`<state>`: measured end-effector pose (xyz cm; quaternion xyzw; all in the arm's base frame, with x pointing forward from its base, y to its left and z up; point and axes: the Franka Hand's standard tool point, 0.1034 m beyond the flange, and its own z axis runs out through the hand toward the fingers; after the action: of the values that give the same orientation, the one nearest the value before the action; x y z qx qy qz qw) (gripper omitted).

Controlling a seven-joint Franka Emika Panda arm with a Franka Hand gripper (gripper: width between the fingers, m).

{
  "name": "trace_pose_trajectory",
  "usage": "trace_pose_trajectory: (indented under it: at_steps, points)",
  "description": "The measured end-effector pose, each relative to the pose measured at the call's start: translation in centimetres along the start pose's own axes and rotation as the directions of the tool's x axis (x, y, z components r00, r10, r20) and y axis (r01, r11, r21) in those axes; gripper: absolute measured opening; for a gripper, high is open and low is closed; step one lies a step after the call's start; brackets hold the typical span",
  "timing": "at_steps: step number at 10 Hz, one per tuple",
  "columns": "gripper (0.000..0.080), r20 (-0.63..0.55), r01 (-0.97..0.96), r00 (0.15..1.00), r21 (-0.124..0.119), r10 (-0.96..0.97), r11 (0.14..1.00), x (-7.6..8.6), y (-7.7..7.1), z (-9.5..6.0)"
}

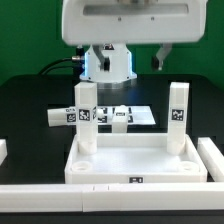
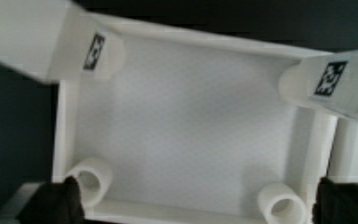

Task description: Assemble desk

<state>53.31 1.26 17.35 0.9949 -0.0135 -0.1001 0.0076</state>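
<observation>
The white desk top (image 1: 130, 160) lies socket side up at the front middle of the table. Two white tagged legs stand upright in its far corners, one on the exterior view's left (image 1: 87, 115) and one on its right (image 1: 178, 112). Two more legs lie on the table behind it, one at the left (image 1: 62, 115) and one in the middle (image 1: 120, 118). In the wrist view my gripper (image 2: 197, 205) is open and empty above the desk top (image 2: 194, 110). Both standing legs (image 2: 60, 40) (image 2: 336, 80) and two empty round sockets (image 2: 91, 185) (image 2: 286, 195) show there.
The marker board (image 1: 145, 113) lies flat behind the desk top. A low white rail (image 1: 60, 190) runs along the table's front, with short white blocks at both sides (image 1: 210, 155). The arm's white body (image 1: 125, 25) fills the top of the exterior view.
</observation>
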Motion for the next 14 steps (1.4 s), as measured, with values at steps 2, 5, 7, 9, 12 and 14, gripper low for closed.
trace_pose_trajectory:
  at_steps: [2,5,7,9,12,14]
  points:
    - [0.0649,-0.027,-0.178,0.984,-0.010,0.177,0.984,-0.5,-0.7,0.1]
    - [0.0649,-0.021,-0.180,0.984,-0.006,0.180,0.984,-0.4,-0.8,0.5]
    - [0.0649,-0.003,-0.213,0.977,0.034,0.213,0.976,-3.6,0.6,2.2]
    - [0.0649,-0.007,-0.228,0.973,0.067,0.229,0.971,-6.8,1.1,5.1]
    - [0.0649,-0.019,-0.243,0.970,0.049,0.244,0.969,-6.6,-0.3,5.8]
    - [0.0649,-0.023,-0.243,0.969,0.051,0.245,0.969,-6.6,-0.1,6.4]
